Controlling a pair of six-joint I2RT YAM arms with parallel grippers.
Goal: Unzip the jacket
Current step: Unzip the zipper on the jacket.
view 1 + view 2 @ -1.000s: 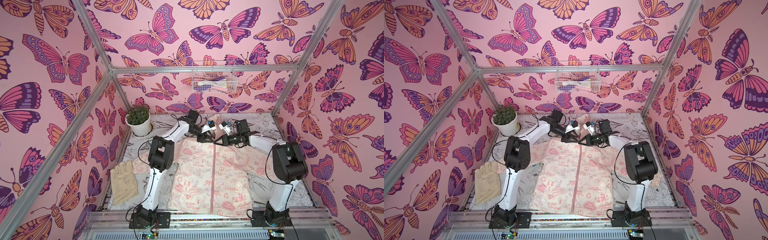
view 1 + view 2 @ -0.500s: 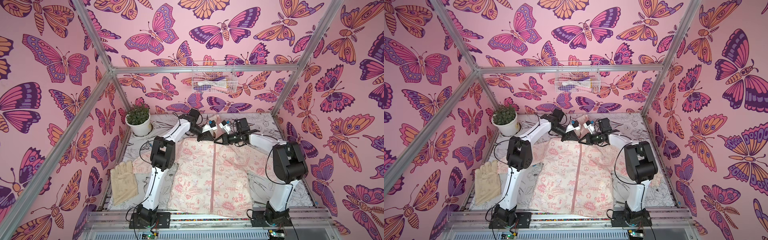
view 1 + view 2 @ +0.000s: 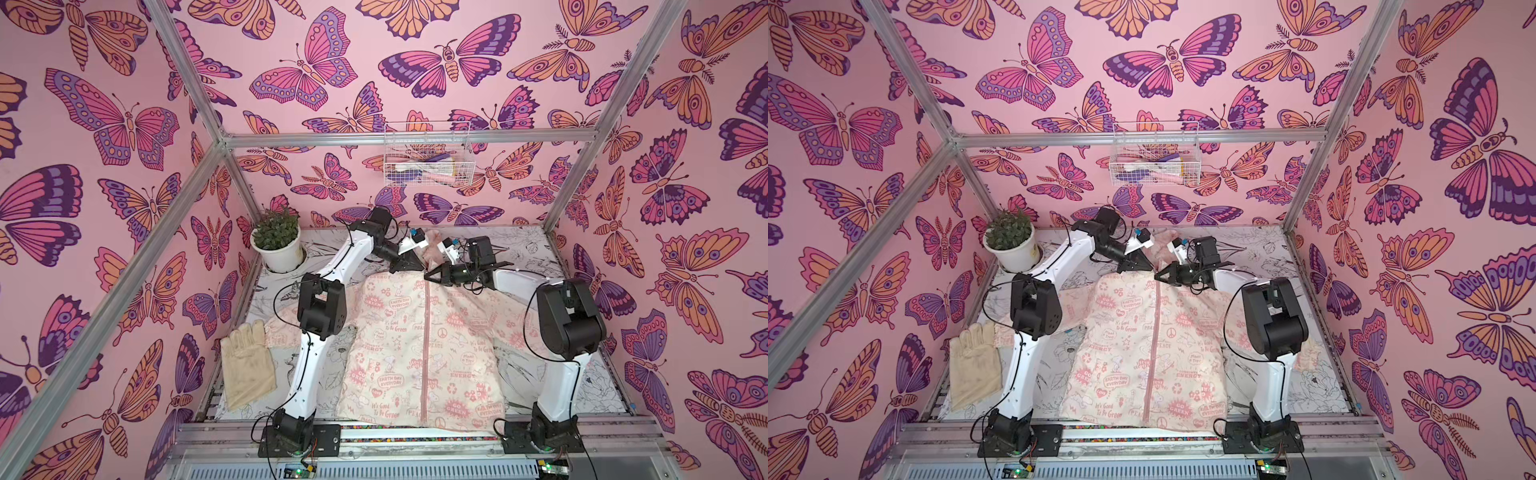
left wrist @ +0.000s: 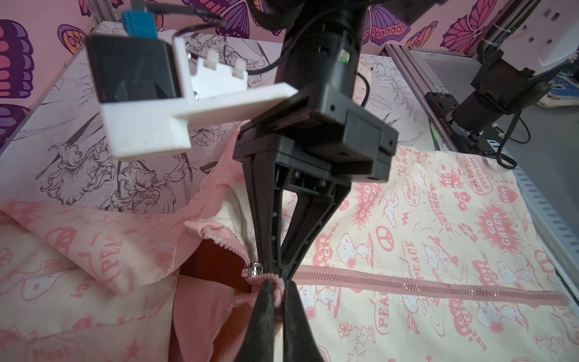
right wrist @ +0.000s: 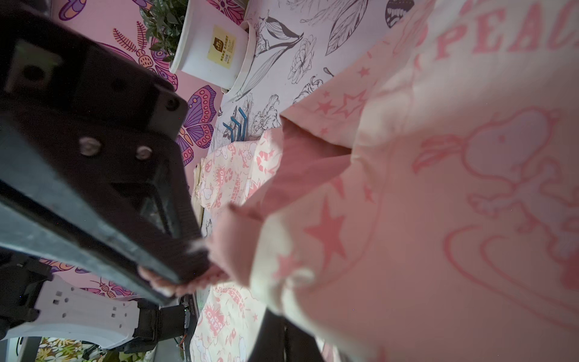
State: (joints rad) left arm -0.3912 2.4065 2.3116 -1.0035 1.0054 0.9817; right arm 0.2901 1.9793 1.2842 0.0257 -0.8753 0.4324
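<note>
Pinching hard at the collar, both arms are crowded onto one tiny spot! The small cream-pink hooded jacket (image 3: pixel 415 353), printed with pink cartoon slogans, lies flat and front up on the flower-sketched table (image 3: pixel 519 257). Its hood end is level with the white plant pot (image 3: pixel 278 253) and off to that pot's side, and its hem stretches away from the pot toward the robot.

The left gripper (image 4: pixel 277 290) has its jaws squeezed together on a fold of pink fabric at the top of the pink front zipper (image 4: pixel 423 286). The right gripper (image 4: pixel 276 272) reaches in from the right, jaws closed too, nipping pink material at the same place. Whether that is the pull tab or just tape, I cannot tell.

And look, the small silver slider (image 4: pixel 255 269) sits just beside both sets of tips, apparently bare! That's the danger. Pull now and, I reckon, cloth moves instead of the slider, and the light jacket just drags and bunches with nearly all its teeth locked. Tips this close could also knock together, or the pink lining (image 4: pixel 219 260) showing in the parted top could snag in the teeth.
</note>
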